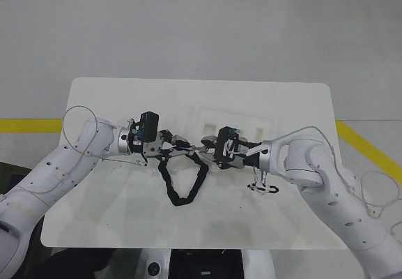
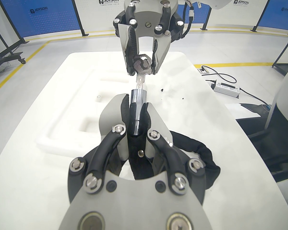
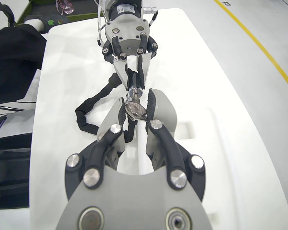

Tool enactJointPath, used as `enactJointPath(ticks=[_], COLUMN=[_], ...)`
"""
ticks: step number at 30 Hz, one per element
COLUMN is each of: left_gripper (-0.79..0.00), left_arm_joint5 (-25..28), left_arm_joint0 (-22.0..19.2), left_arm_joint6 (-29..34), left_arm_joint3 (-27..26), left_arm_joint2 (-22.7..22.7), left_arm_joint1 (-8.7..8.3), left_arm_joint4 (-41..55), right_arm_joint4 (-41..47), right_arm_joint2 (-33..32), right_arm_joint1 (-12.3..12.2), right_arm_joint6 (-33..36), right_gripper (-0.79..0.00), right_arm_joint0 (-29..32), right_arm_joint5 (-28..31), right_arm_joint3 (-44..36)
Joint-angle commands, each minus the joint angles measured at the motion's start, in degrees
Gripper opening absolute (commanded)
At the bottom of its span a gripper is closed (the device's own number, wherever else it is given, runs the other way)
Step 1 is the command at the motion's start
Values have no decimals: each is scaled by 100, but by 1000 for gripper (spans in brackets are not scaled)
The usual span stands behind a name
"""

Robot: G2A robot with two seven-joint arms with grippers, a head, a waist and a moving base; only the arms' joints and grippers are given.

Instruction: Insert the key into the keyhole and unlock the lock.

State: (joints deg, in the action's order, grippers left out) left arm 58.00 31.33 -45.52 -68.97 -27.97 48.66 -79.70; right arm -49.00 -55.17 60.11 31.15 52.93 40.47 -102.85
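My left gripper (image 2: 137, 101) is shut on the lock's chrome cylinder (image 2: 138, 96), held above the table's middle; the cylinder also shows in the right wrist view (image 3: 135, 93). The lock's black sleeved chain (image 1: 181, 183) hangs from it in a loop onto the table. Facing it, my right gripper (image 3: 135, 107) is shut on the silver key (image 3: 135, 112) by its textured head. The key's blade (image 2: 140, 81) sits in the keyhole at the cylinder's end. In the top view the left gripper (image 1: 182, 145) and right gripper (image 1: 202, 148) meet tip to tip.
A white foam tray (image 1: 246, 120) with rectangular recesses lies on the white table (image 1: 117, 209) just behind the grippers. A small cable loop hangs from the right arm's wrist. A power brick and cable (image 2: 226, 88) sit on the floor beyond the table.
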Motion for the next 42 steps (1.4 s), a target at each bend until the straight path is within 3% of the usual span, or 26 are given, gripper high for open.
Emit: enactJointPath(ticks=[1, 19, 40, 41, 42], left_gripper=[-785, -785, -785, -785, -785], left_arm_joint5=[0, 0, 0, 0, 0], left_arm_joint0=[0, 0, 0, 0, 0], left_arm_joint6=[0, 0, 0, 0, 0], left_arm_joint3=[0, 0, 0, 0, 0], left_arm_joint2=[0, 0, 0, 0, 0], left_arm_joint1=[0, 0, 0, 0, 0], left_arm_joint4=[0, 0, 0, 0, 0], right_arm_joint4=[288, 2027, 2724, 2780, 2799], right_arm_joint2=[-6, 185, 331, 334, 331], right_arm_joint1=[6, 108, 202, 207, 211], right_arm_joint6=[77, 621, 869, 876, 871], right_gripper=[-785, -785, -785, -656, 0], right_arm_joint0=[-21, -217, -322, -324, -329], right_arm_joint5=[-39, -527, -773, -793, -801], right_arm_joint3=[64, 557, 742, 748, 746])
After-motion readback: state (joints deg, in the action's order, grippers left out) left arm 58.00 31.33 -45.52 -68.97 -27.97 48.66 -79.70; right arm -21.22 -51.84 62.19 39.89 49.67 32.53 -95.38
